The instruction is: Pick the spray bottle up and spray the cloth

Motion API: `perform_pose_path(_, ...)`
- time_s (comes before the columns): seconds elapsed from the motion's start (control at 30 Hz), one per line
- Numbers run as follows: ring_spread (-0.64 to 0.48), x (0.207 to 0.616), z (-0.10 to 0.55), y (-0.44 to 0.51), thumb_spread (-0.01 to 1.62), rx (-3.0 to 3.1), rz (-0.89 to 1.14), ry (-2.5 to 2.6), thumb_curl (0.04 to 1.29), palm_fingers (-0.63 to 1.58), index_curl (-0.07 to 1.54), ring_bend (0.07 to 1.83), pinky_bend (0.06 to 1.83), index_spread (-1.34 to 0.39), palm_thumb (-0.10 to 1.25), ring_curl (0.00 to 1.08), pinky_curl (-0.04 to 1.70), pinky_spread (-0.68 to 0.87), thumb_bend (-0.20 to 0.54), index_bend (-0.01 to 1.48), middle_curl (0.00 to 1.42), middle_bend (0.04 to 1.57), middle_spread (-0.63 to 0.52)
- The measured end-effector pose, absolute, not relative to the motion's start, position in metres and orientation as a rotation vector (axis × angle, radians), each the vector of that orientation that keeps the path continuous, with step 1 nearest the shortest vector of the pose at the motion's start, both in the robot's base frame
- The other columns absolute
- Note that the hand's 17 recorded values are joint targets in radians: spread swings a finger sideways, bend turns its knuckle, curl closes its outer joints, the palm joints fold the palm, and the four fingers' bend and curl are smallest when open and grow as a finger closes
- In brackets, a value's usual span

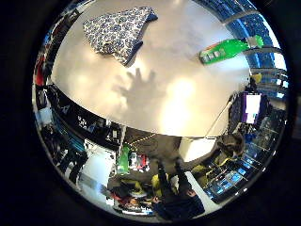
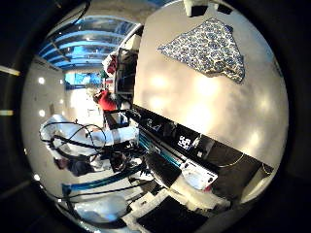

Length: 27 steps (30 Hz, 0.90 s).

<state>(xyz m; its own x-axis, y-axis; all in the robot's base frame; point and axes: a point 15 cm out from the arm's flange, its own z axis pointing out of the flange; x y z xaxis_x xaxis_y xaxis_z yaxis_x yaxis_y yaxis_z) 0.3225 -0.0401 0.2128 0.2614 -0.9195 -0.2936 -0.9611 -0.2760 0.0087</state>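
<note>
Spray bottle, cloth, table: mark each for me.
spray bottle (image 1: 225, 50), little finger side palm view, green body.
cloth (image 1: 120, 29), little finger side palm view, patterned middle.
table (image 1: 178, 94), little finger side palm view, bare top.

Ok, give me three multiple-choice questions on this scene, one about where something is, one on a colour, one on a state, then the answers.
1. Where does the cloth lie?
A. On the white table
B. On the floor
C. Over the spray bottle

2. What colour is the spray bottle?
A. Red
B. Green
C. Black

3. How is the spray bottle right now?
A. Held in the hand
B. Standing upright on the cloth
C. Standing upright on the table, apart from the cloth

Answers:
1. A, the blue and white patterned cloth rests crumpled on the tabletop near one edge.
2. B, its body is bright green with a pale head.
3. C, it stands upright on the table with bare tabletop between it and the cloth, and only the hand's shadow shows on the table.
</note>
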Motion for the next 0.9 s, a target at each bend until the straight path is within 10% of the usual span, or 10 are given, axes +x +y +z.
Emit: perform_pose_path(0.9,0.16,0.347,0.202,-0.129,1.01,-1.677,0.321,2.086,0.28,0.1,0.29,0.21,0.36,-0.24,0.44,0.25,0.32,0.44,-0.026,0.15,0.32,0.19,0.05)
